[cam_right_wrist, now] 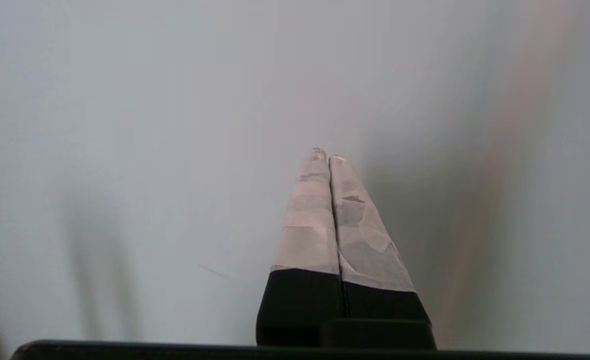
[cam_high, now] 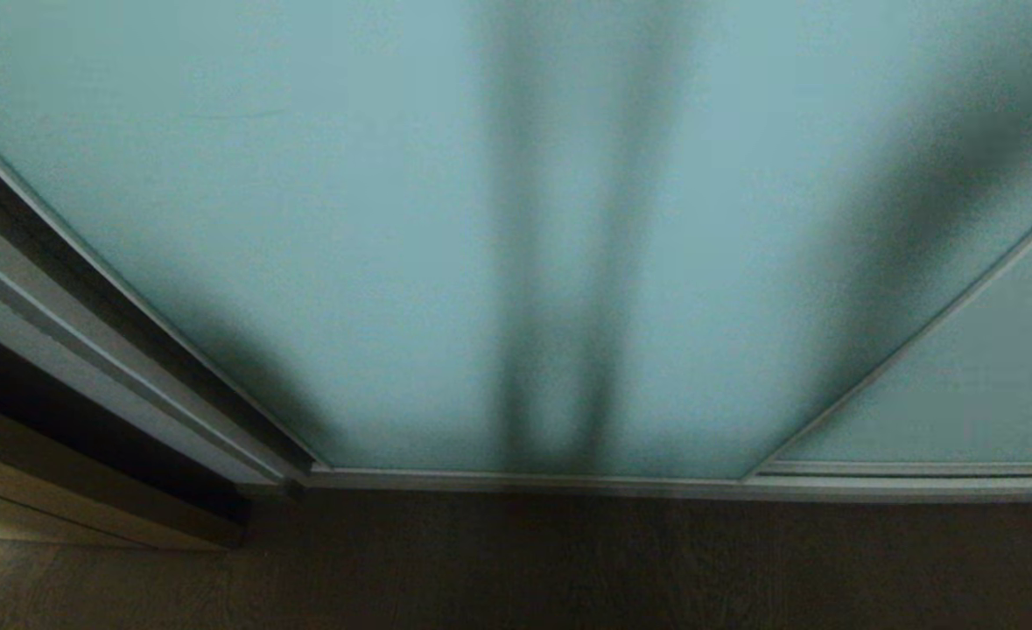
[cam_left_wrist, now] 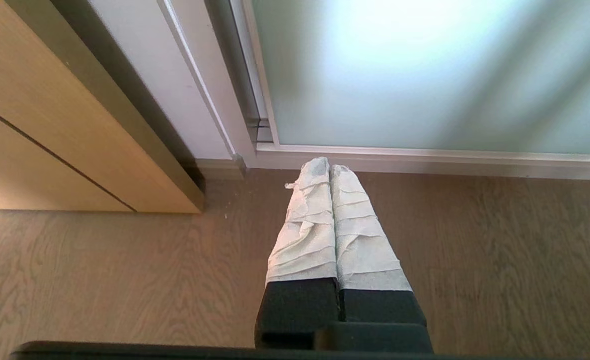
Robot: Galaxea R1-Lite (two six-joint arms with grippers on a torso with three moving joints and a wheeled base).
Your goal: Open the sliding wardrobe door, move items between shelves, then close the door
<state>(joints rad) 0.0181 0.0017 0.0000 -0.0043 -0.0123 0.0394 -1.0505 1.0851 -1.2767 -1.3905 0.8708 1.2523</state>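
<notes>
Overhead, I see the sliding wardrobe door filling most of the view, slightly open at its left edge. My left gripper, fingers pressed together, hangs over the floor by the door's corner; right gripper, also closed, faces the frosted glass.

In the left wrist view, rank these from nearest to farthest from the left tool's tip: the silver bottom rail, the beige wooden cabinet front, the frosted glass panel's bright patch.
1. Silver metal bottom rail, just beyond the shut left tool.
2. Bright patch of the frosted pale blue-green glass door panel, above the rail.
3. Beige wooden cabinet front, off to one side.
</notes>
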